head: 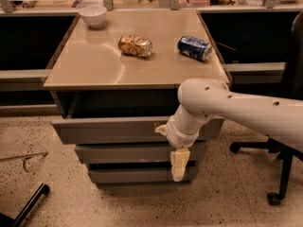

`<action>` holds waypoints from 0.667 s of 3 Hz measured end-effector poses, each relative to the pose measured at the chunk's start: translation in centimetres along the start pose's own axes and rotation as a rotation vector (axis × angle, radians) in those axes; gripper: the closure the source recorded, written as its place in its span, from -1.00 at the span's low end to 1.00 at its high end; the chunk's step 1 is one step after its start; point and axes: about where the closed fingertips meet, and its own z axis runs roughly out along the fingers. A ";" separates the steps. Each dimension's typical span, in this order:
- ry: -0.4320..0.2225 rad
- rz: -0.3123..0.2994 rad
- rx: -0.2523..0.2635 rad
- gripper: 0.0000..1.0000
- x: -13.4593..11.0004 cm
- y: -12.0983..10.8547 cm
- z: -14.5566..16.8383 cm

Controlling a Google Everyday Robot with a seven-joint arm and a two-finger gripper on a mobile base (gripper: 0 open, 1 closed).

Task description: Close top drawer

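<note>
The top drawer (109, 129) is a wide grey metal drawer, pulled partly out from under the beige cabinet top (90, 65). Its dark inside shows above its flat front. My gripper (179, 163) hangs from the white arm in front of the drawer's right part. Its pale fingers (180, 162) point down over the lower drawer fronts. The wrist rests against or just in front of the top drawer's front; contact cannot be made out.
On the cabinet top lie a white bowl (93, 15), a crumpled gold can (135, 45) and a blue can (194, 48) on its side. An office chair base (274, 167) stands at the right. Dark bars (28, 207) lie on the speckled floor at the left.
</note>
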 end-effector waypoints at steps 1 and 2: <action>0.032 -0.065 0.050 -1.00 -0.5 -4.0 0.0; 0.062 -0.114 0.089 -1.00 -1.1 -6.2 0.0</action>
